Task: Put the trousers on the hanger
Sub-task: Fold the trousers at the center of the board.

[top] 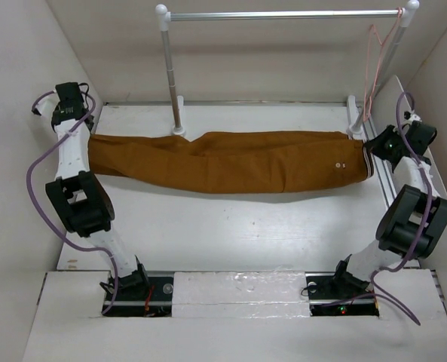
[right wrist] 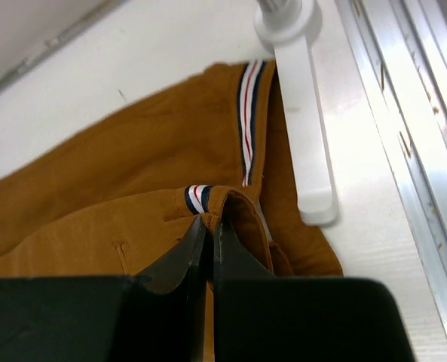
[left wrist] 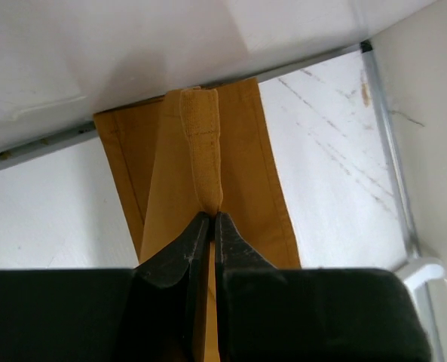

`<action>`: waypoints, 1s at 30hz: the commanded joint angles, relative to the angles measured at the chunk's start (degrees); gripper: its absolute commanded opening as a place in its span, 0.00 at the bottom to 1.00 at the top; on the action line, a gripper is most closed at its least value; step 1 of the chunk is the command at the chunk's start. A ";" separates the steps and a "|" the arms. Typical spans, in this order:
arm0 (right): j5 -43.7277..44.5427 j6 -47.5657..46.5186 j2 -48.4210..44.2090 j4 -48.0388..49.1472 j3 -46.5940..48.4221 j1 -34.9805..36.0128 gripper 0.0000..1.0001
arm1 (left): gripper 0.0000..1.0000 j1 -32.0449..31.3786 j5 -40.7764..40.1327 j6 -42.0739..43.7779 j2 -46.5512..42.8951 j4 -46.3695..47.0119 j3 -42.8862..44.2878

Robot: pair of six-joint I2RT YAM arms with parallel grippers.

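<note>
Pinching the trousers (top: 246, 162) at cuff and waistband, left pincer (left wrist: 210, 220) and right pincer (right wrist: 208, 224) may lose such thin folds when lifting.

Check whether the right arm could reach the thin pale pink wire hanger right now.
Probably within reach: the hanger hangs at the right end of the silver rail, near the right gripper. But that gripper is shut on the rust-brown trousers, so it isn't free.
</note>
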 commanded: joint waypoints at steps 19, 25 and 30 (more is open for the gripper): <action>0.21 10.82 28.10 15.66 27.27 3.49 0.30 | 0.03 -0.73 -1.95 8.16 20.98 -5.80 25.05; 0.38 7.32 19.43 13.64 20.52 3.49 0.72 | 0.00 -0.73 -0.10 12.56 19.42 -7.83 28.40; 4.77 6.78 9.48 15.49 7.62 4.01 0.72 | 0.00 -1.25 0.27 10.54 8.11 -8.62 22.03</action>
